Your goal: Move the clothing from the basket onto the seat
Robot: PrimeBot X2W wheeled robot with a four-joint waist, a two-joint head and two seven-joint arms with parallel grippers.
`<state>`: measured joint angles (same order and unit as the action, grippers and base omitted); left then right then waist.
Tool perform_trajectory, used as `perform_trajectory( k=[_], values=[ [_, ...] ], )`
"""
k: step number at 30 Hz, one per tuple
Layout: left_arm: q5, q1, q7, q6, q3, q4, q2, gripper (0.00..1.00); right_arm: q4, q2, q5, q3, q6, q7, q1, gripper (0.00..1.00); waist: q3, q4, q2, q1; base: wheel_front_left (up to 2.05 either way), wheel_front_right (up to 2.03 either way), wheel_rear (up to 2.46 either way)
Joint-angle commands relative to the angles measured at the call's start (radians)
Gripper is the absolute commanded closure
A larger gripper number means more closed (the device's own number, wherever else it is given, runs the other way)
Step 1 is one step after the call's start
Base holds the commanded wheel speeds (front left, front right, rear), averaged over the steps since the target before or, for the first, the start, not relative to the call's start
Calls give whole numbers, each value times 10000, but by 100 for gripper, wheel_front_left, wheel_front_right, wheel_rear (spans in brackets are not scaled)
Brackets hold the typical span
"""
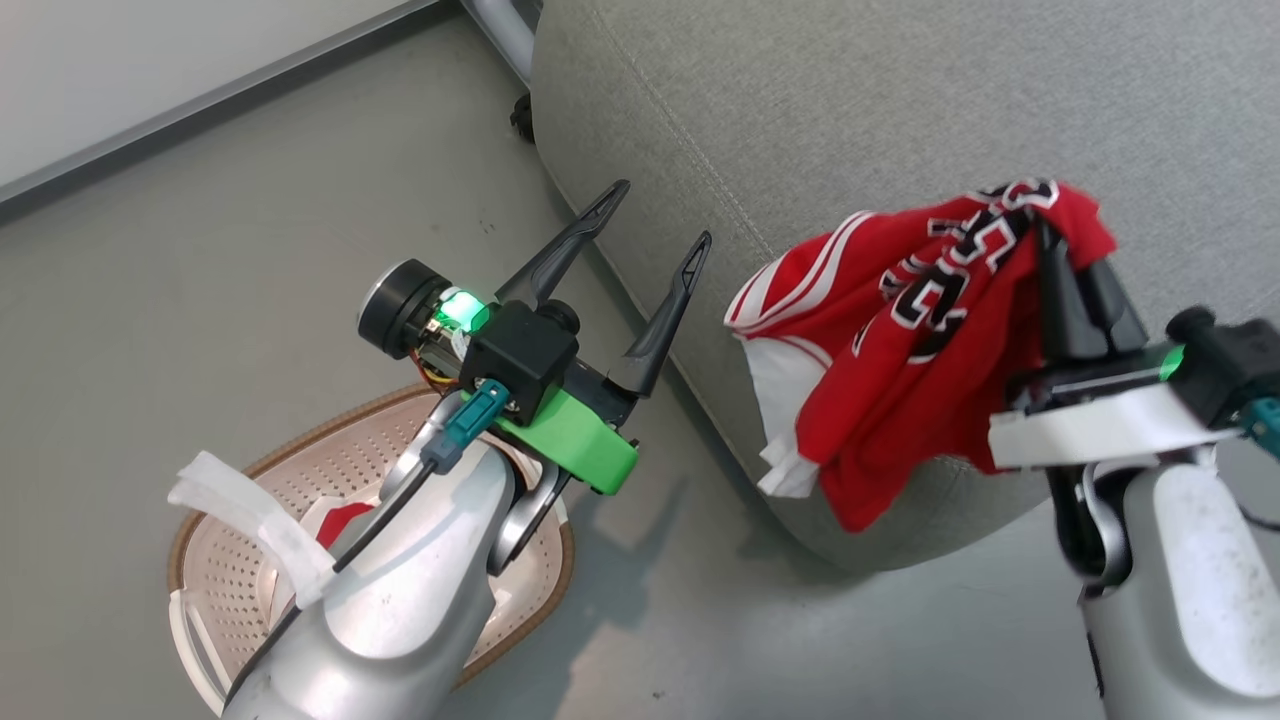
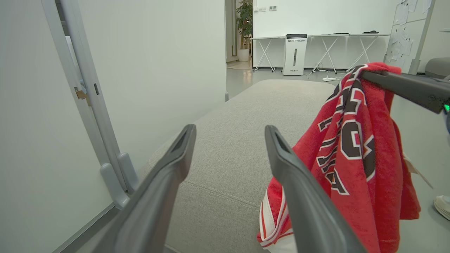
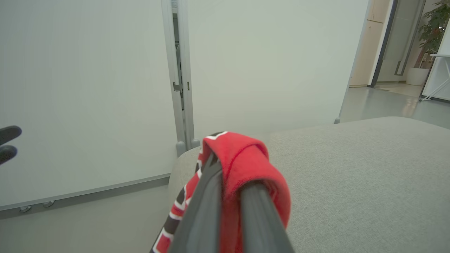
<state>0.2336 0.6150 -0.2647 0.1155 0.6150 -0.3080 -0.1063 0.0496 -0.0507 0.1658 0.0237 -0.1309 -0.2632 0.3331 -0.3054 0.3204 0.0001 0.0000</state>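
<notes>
A red garment (image 1: pixel 900 340) with white stripes and black-and-white lettering hangs from my right gripper (image 1: pixel 1045 235), which is shut on its top fold above the near corner of the grey seat (image 1: pixel 900 110). The same garment (image 2: pixel 355 158) droops over the seat's edge (image 2: pixel 239 147) in the left wrist view, and its fold (image 3: pixel 246 165) wraps my right fingers. My left gripper (image 1: pixel 655 225) stands open and empty, fingers pointing at the seat's side. The cream basket (image 1: pixel 230 580) sits on the floor under my left forearm, with a bit of red cloth (image 1: pixel 345 522) showing inside.
A white partition wall (image 1: pixel 120 70) with a grey base rail runs along the far left. A metal post and a castor (image 1: pixel 522 115) stand by the seat's far corner. Grey floor (image 1: pixel 700 620) lies between basket and seat. Folding tables (image 2: pixel 327 45) stand far off.
</notes>
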Motion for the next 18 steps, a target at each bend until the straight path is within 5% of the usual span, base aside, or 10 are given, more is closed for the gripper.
perform_trajectory(
  k=[1,18],
  values=[
    [-96,-61,5,-24,-49,37,-84,0,-97,-99,-48,109,3,-24,353,100,-132,-89,-1,0,0,0,0],
    [-424,856,5,39,120,322,-215,0,553,-1365,-425,1409,3,-24,5728,100,-2344,-1129,-1,0,0,0,0]
  ],
)
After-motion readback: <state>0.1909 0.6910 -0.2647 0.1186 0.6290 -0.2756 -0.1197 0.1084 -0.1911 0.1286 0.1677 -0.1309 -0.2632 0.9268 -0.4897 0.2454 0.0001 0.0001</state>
